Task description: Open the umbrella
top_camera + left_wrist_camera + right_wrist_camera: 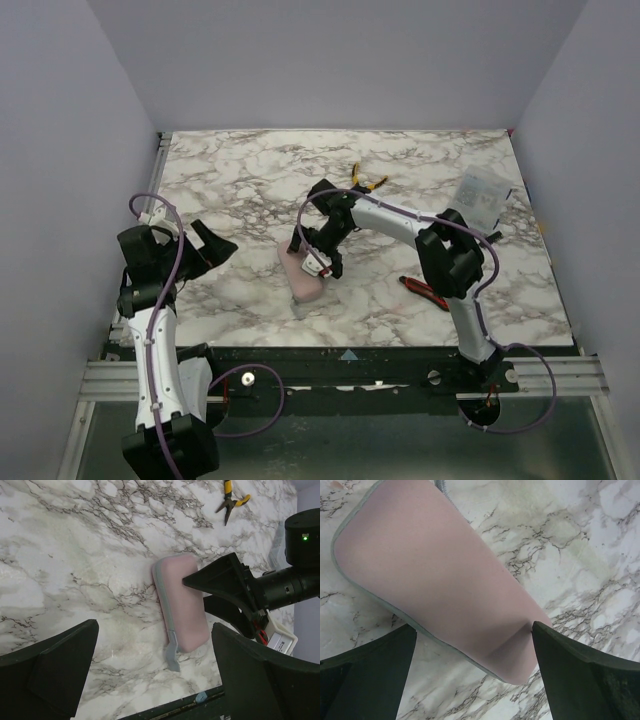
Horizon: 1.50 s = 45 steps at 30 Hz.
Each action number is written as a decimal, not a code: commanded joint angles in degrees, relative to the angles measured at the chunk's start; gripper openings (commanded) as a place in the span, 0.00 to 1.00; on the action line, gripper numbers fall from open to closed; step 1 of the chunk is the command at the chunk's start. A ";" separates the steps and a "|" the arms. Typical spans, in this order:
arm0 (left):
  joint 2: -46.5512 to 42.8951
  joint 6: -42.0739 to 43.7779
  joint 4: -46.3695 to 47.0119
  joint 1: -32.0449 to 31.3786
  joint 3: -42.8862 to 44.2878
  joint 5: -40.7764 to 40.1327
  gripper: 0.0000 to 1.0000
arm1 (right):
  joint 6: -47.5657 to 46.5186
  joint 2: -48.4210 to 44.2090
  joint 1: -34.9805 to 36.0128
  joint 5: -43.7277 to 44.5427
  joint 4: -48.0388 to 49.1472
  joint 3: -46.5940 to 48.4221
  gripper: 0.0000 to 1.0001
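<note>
Right hand [474,627], spread wide, straddles the pink case [430,565] near the desk's [250,170] centre; left hand [155,626] hangs spread too. Centre it across the case's width before closing.

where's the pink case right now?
Top view: pink case near the centre of the marble table, directly under the open right gripper; the red-and-black knife lies to its right.

Umbrella not in view, pink zipped case [180,615] lying flat
</note>
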 commanded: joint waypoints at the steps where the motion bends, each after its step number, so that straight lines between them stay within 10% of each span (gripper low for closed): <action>1: -2.23 -2.03 1.22 0.29 -3.08 2.59 0.99 | -14.54 -0.97 1.02 0.61 3.79 -3.00 1.00; 8: -0.93 -2.70 2.50 0.25 -2.76 2.30 0.99 | -17.76 -1.04 1.38 2.65 1.67 -4.73 0.98; 19: 1.65 -6.12 10.54 -2.46 -7.72 6.51 0.91 | 18.00 -9.24 0.05 25.55 19.55 -20.93 0.84; 28: 3.77 4.85 17.94 -16.23 -6.69 0.80 0.86 | 28.56 -15.22 -6.29 28.30 18.65 -26.69 0.85; 45: 3.04 8.47 17.27 -16.14 -3.21 -7.95 0.98 | 83.03 -6.17 -6.62 20.79 3.85 2.17 1.00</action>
